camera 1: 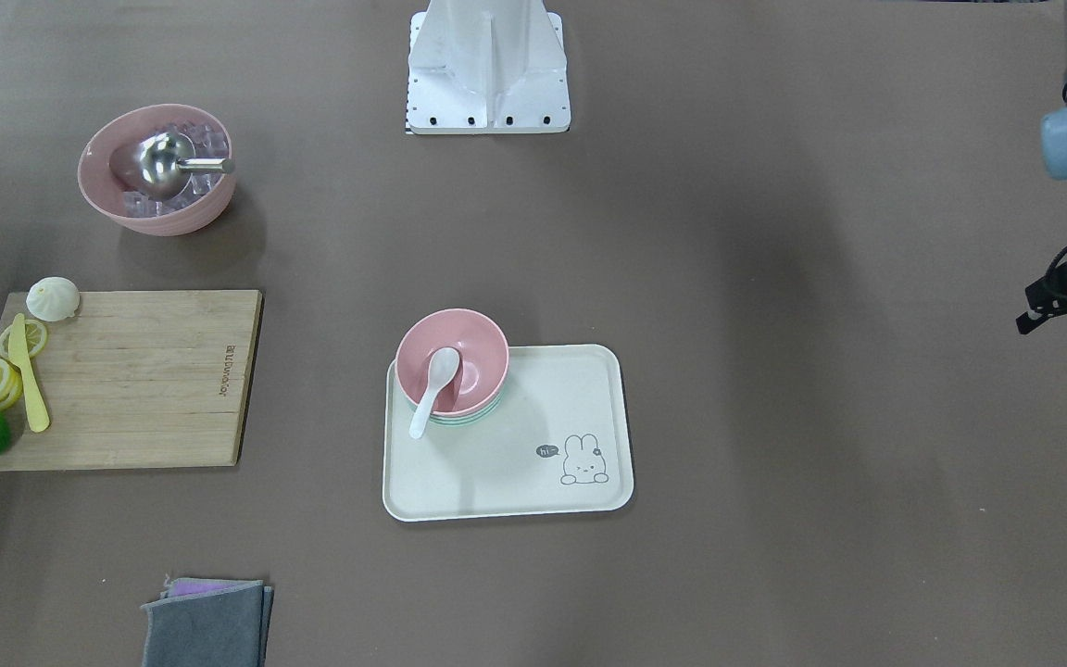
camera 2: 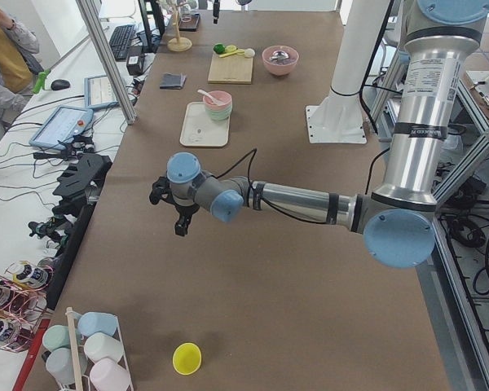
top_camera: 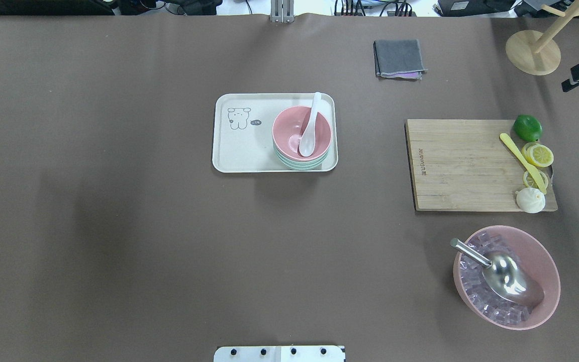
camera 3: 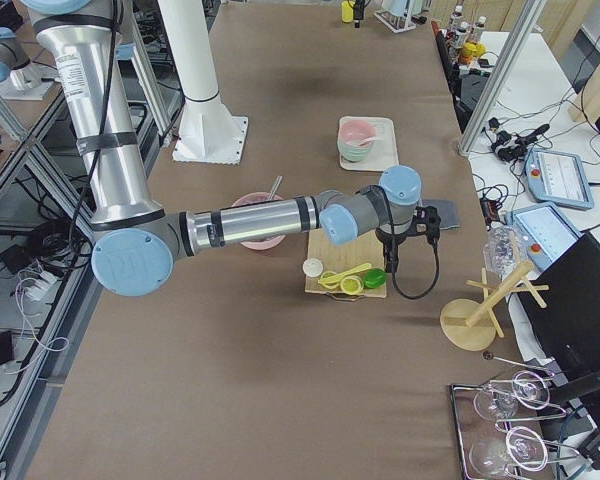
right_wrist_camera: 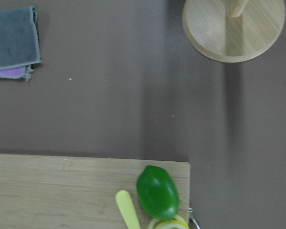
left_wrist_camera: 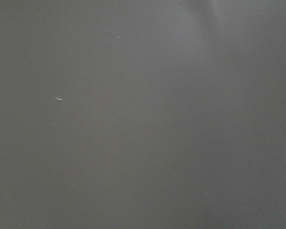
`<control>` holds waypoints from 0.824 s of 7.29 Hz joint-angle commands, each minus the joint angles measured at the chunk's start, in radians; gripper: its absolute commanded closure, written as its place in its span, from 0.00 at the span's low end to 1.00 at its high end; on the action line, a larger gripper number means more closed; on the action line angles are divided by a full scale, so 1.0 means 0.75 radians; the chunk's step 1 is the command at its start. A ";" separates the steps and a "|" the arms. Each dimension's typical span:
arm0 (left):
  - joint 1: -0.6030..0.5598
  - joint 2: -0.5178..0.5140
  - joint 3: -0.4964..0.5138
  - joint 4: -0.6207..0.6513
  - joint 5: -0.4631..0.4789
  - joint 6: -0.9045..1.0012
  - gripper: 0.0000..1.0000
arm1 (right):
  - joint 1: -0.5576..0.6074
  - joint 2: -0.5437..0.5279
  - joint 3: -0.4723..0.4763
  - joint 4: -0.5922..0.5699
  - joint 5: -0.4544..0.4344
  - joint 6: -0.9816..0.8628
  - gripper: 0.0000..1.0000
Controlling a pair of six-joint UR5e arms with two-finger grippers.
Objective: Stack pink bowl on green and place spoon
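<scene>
One brown table (top_camera: 118, 226) bears tray (top_camera: 244, 151), pink bowl (top_camera: 287, 128), cutting board (top_camera: 460, 166) and cloths (top_camera: 397, 56).

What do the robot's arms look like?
The left arm and right arm are shiny silver tubes with round light-blue caps at the joints and black bands. The left tool and right tool are black, with thin black cables.

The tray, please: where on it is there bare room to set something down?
On the tray, the half around the bunny print, on the robot's left of the stack, is bare. The other half is crowded: the pink bowl sits in the green, with the spoon inside, handle over the far rim.
</scene>
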 commanded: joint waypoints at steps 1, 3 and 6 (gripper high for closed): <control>-0.102 0.098 0.099 0.003 0.030 0.094 0.01 | 0.086 -0.032 -0.016 -0.170 -0.004 -0.362 0.00; -0.168 0.094 0.116 0.005 0.024 0.133 0.01 | 0.123 -0.033 -0.063 -0.170 -0.006 -0.418 0.00; -0.234 0.037 0.108 0.271 -0.045 0.272 0.01 | 0.119 -0.016 -0.092 -0.166 -0.012 -0.431 0.00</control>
